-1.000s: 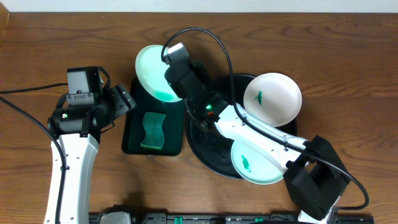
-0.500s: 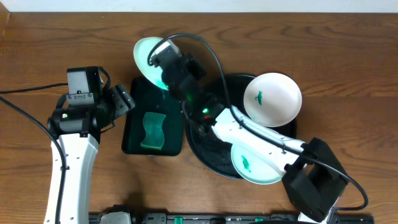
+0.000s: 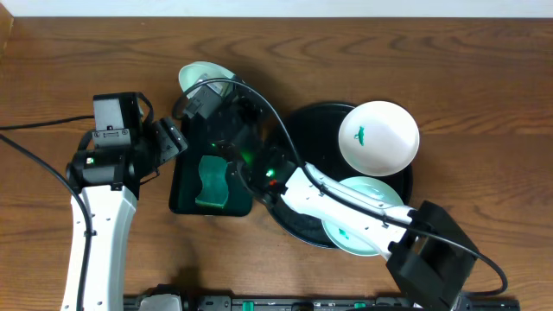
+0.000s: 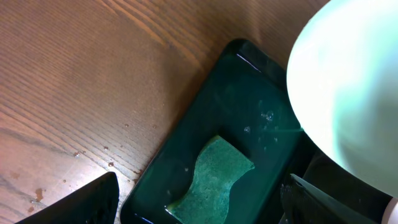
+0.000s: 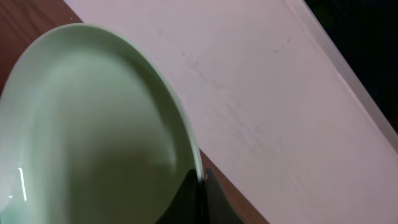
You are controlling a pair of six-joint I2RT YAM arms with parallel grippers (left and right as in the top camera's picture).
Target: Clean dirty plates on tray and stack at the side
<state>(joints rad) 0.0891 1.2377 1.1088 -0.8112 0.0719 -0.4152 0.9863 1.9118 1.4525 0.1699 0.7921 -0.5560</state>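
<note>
1. Mint plate (image 3: 204,76), tilted, hangs upper left of centre, its rim clamped in the right gripper (image 5: 200,186).
2. White plate (image 3: 378,136) and second mint plate (image 3: 359,226) lie on the black tray (image 3: 318,130), right of centre.
3. Left gripper (image 4: 199,208), fingers apart, hovers over the green tray (image 4: 211,106), seemingly touching nothing.

Right end effector (image 3: 204,89) pinched closed, arm stretched leftward; left end effector (image 3: 175,138) hangs open.
</note>
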